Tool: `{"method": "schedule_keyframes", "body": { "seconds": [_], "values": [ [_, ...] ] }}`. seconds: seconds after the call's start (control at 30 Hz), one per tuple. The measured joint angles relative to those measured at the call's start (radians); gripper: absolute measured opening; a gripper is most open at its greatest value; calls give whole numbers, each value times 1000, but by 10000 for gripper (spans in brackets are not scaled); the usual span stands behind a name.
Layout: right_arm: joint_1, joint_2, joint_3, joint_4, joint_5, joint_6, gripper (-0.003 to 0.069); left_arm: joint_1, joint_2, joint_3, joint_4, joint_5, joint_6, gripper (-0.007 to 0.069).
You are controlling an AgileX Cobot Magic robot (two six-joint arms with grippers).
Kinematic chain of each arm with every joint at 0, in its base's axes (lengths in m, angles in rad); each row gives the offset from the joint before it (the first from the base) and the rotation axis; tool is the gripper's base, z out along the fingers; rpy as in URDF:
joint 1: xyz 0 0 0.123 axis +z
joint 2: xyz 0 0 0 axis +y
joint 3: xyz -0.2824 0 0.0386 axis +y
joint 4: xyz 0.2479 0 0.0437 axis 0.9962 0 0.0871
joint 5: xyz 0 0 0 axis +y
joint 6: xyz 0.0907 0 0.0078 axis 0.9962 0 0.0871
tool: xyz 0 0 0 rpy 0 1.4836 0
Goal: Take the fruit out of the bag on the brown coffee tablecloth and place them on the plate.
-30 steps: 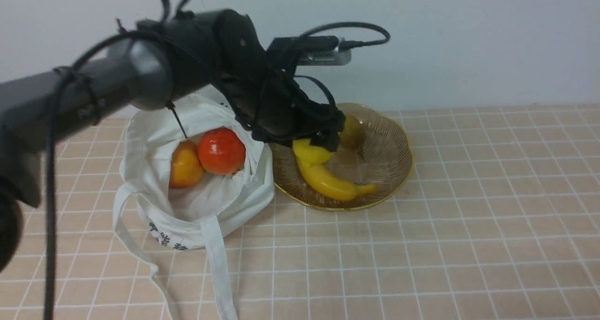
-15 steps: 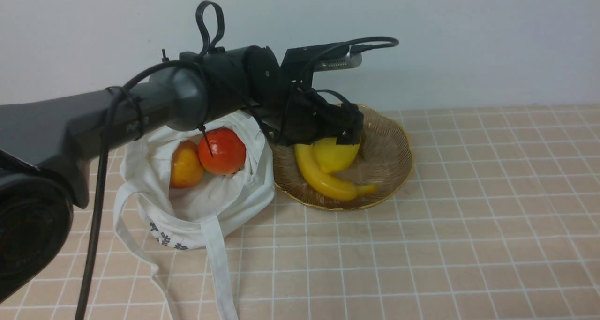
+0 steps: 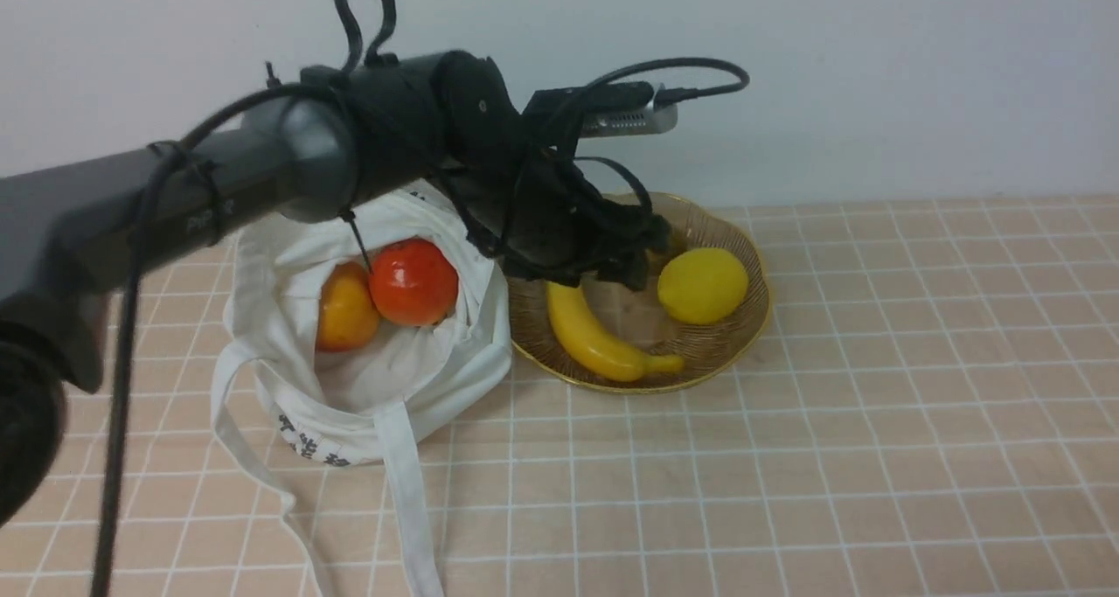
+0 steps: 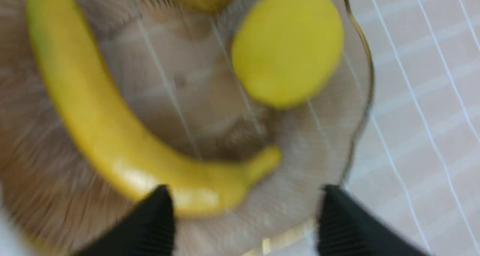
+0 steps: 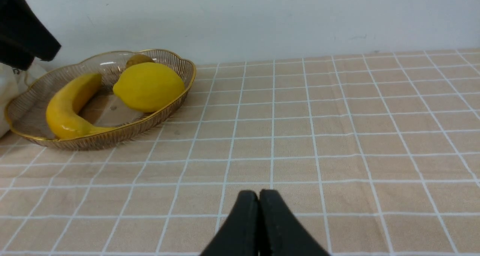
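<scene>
The yellow lemon (image 3: 702, 285) (image 4: 287, 48) (image 5: 149, 86) lies free on the right side of the amber glass plate (image 3: 754, 315) (image 4: 369, 80) (image 5: 190, 76). Beside it lies a banana (image 3: 594, 339) (image 4: 112, 136). My left gripper (image 3: 631, 265) (image 4: 243, 190) hovers over the plate's left half, open, with nothing between its fingers. The white bag (image 3: 367, 396) sits left of the plate on the tablecloth (image 3: 787, 457), and a red fruit (image 3: 413, 281) and an orange-yellow fruit (image 3: 344, 308) rest in its mouth. My right gripper (image 5: 258, 193) is shut and empty, low over the cloth to the right.
A small brownish fruit (image 5: 138, 59) lies at the plate's far rim. The bag's long straps (image 3: 406, 501) trail toward the front edge. A pale wall (image 3: 874, 72) closes the back of the table. The left arm (image 3: 262, 169) reaches across above the bag.
The lemon has left my left gripper and moved to the plate's right side. The gripper has hardly moved.
</scene>
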Motion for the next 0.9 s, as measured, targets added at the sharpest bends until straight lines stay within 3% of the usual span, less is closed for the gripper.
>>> {"method": "schedule_keyframes", "body": {
  "seconds": [0.03, 0.07, 0.1, 0.13, 0.2, 0.37, 0.53, 0.67, 0.73, 0.9],
  "values": [
    [0, 0, 0, 0, 0, 0, -14, 12, -61, 0, 39, 75, 3, 237],
    [0, 0, 0, 0, 0, 0, -14, 23, -99, 0, 66, 121, 7, 152],
    [0, 0, 0, 0, 0, 0, -14, 26, -107, 0, 71, 130, 9, 152],
    [0, 0, 0, 0, 0, 0, -14, 50, -167, 0, 112, 203, 16, 62],
    [0, 0, 0, 1, 0, 0, -14, 80, -249, 0, 147, 273, 25, 17],
    [0, 0, 0, 1, 0, 0, -14, 119, -510, 20, 254, 460, 51, -8],
    [0, 0, 0, 1, 0, 0, -14, 119, -754, 157, 269, 479, 76, -8],
    [0, 0, 0, 1, 0, 0, -14, 119, -1047, 442, 219, 360, 79, -8],
    [0, 0, 0, 1, 0, 0, -14, 119, -1242, 655, 149, 192, 79, -8],
    [0, 0, 0, 1, 0, 0, -14, 119, -1527, 969, 84, 14, 66, -8]
  ]
}}
